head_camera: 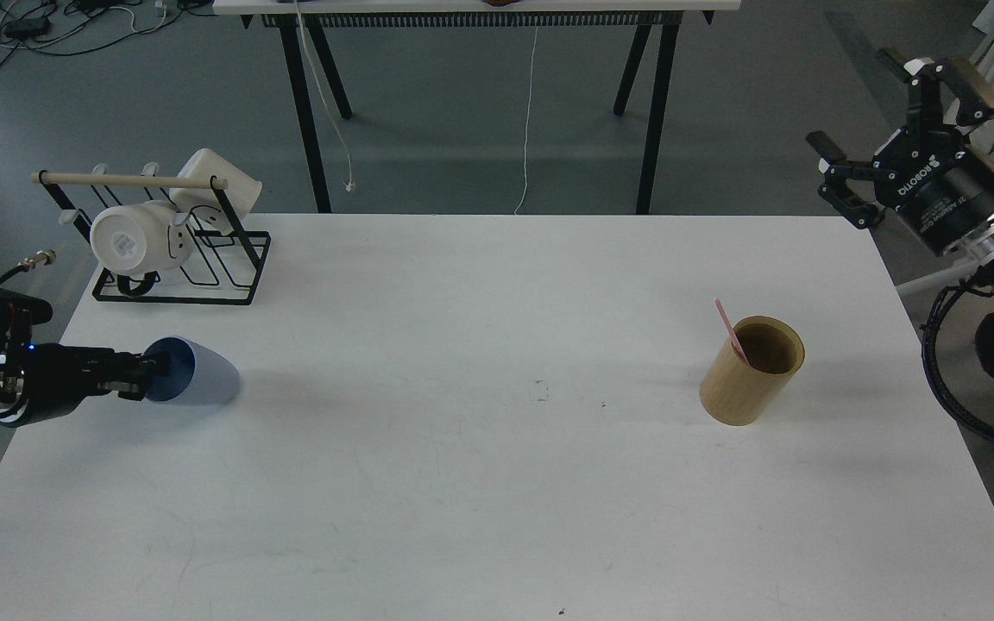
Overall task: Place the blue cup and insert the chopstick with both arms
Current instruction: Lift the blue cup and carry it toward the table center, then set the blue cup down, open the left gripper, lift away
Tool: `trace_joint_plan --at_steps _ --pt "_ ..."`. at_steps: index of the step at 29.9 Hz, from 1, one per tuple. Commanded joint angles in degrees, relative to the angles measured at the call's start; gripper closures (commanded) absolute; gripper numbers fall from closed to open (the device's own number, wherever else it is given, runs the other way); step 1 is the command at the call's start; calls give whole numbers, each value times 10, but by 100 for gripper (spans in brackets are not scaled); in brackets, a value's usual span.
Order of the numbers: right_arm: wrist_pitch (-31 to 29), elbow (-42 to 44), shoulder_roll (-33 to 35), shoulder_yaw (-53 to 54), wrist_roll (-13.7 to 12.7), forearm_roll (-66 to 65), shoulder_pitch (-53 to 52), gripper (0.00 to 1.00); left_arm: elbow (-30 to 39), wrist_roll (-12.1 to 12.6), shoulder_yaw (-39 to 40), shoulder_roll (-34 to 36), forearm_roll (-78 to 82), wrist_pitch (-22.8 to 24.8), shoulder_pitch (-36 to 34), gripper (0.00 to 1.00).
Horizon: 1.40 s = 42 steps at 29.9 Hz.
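The blue cup [200, 382] is at the table's left side, tipped somewhat with its mouth facing mostly up. My left gripper [150, 378] comes in from the left edge and its fingers are closed on the cup's rim. The pink chopstick [728, 329] stands leaning in the tan cylindrical holder [749, 379] at the right of the table. My right gripper [894, 129] is open and empty, raised beyond the table's back right corner, well apart from the holder.
A black wire rack [178, 259] with a pale wooden rod and two white mugs [130, 237] stands at the back left, just behind the cup. The white table [497, 483] spreads between cup and holder. A trestle table's black legs [307, 112] stand behind.
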<state>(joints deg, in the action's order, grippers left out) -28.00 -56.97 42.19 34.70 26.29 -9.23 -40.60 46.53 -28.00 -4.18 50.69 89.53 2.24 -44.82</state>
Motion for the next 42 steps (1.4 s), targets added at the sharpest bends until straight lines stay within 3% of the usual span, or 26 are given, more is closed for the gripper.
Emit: trace_joint_plan --at_steps 1,3,6,9,14,20,24,29,42 --pt "0 12 0 2 0 0 1 1 39 0 3 13 -1 7 -26 100" --pt "0 22 0 6 -1 0 1 1 94 0 4 23 -3 24 -61 100" --pt "0 48 -1 18 -2 0 0 1 171 0 7 23 -6 85 -130 99" --pt "0 75 0 30 -4 0 0 1 204 0 8 -7 -17 142 -205 99" --pt "0 106 1 32 -6 0 0 1 155 0 -42 -131 -19 195 -291 99" --pt "0 141 2 31 -7 0 0 1 75 0 -226 -317 -19 208 -381 98" --pt "0 144 3 30 -7 0 0 1 23 0 -317 -414 -16 219 -392 98" --pt "0 143 11 30 -7 1 1 1 12 0 -348 -479 -17 232 -390 97" --pt "0 143 19 32 -4 6 11 1 -52 0 -361 -507 -17 234 -386 93"
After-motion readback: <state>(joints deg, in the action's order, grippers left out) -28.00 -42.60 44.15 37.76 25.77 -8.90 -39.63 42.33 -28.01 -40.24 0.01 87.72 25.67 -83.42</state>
